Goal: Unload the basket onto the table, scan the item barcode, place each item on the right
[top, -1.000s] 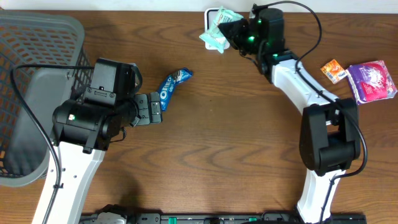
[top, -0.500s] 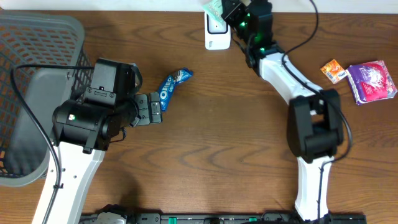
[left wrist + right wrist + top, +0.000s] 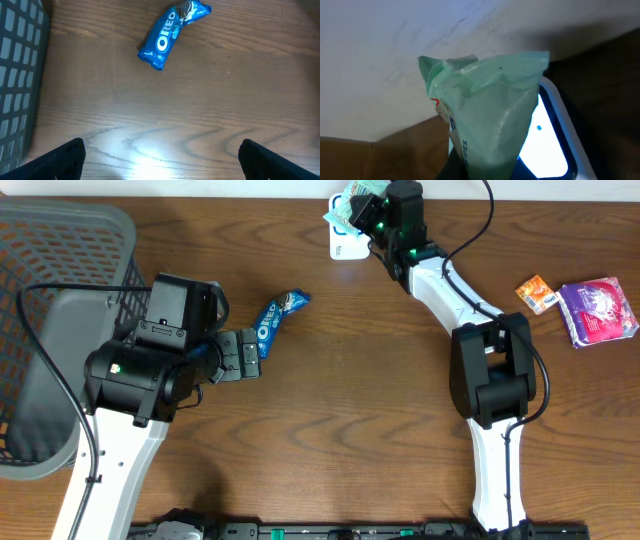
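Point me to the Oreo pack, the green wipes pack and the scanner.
Oreo pack point(image 3: 167, 40), left wrist view, middle of the blue wrapper.
green wipes pack point(image 3: 495, 120), right wrist view, centre of its front.
scanner point(image 3: 345, 248), overhead view, bare white lower end.

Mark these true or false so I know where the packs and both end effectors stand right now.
1. The right end effector holds the green pack by the white scanner. True.
2. The left end effector grips the Oreo pack. False: it is open, and the pack lies on the table ahead of it.
3. The purple pack lies beside an orange sachet. True.
4. The gray basket sits by the right arm. False: it is by the left arm.
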You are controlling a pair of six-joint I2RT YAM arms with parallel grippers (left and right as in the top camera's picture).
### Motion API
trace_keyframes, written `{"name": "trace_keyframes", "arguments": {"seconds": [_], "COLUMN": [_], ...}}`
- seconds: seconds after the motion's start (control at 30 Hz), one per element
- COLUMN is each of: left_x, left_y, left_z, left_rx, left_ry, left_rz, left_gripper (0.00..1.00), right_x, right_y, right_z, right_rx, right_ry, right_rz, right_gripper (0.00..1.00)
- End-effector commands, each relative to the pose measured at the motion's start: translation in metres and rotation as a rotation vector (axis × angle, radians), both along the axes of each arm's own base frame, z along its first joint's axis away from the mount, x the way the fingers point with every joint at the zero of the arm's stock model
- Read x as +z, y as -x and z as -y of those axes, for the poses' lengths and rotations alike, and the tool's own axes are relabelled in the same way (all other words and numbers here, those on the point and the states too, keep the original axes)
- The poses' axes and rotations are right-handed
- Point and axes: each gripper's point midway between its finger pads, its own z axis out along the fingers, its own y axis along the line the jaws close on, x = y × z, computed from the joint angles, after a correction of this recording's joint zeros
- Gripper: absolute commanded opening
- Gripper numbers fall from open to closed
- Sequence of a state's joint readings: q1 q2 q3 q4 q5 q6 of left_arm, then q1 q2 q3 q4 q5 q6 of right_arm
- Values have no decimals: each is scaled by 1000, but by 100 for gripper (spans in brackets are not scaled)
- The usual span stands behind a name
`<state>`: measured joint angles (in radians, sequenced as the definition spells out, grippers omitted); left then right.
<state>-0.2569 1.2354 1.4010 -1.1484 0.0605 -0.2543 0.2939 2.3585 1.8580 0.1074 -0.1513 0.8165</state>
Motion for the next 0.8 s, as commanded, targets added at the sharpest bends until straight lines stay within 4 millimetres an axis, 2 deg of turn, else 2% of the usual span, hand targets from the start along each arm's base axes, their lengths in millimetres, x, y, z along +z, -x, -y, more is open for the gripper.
{"name": "trace_keyframes", "arguments": {"seconds": [0.0,0.1,0.13,0.27,0.3,0.37,0.4,0.43,0.47,0.57,0.67,0.77], "left_x": [0,0,0,0,0,0,0,0,0,0,0,0], "left_y": [-1,-1,-1,-1,-1,-1,-1,-1,-1,-1,-1,-1], "left_z": [-4,-4,-4,-4,-4,-4,-4,-4,-4,-4,-4,-4], "left_rx": [5,6,6,6,6,6,6,5,5,6,6,6], "left_ry": [-14,-15,-15,-15,-14,-15,-14,-14,-14,-15,-15,-15], "left_rz": [1,1,1,1,1,1,1,1,1,1,1,1], "left_gripper": [98,98,98,98,98,98,98,98,98,98,98,98], "right_x": [30,46,58,87,94,97,95,89,83,54,23,4], "right_y": [-6,-9,-9,-2,7,21,29,44,55,94,141,168], "right_z": [4,24,46,111,143,184,203,235,257,312,359,380], "right_rx": [20,27,2,-64,-97,-148,-173,-202,-223,-292,-371,-340], "right_ry": [51,65,74,149,198,248,272,318,347,413,461,493], "right_rz": [84,101,92,66,37,-27,-64,-131,-183,-376,-598,-706], "right_gripper": [1,1,1,1,1,1,1,1,1,1,1,1]}}
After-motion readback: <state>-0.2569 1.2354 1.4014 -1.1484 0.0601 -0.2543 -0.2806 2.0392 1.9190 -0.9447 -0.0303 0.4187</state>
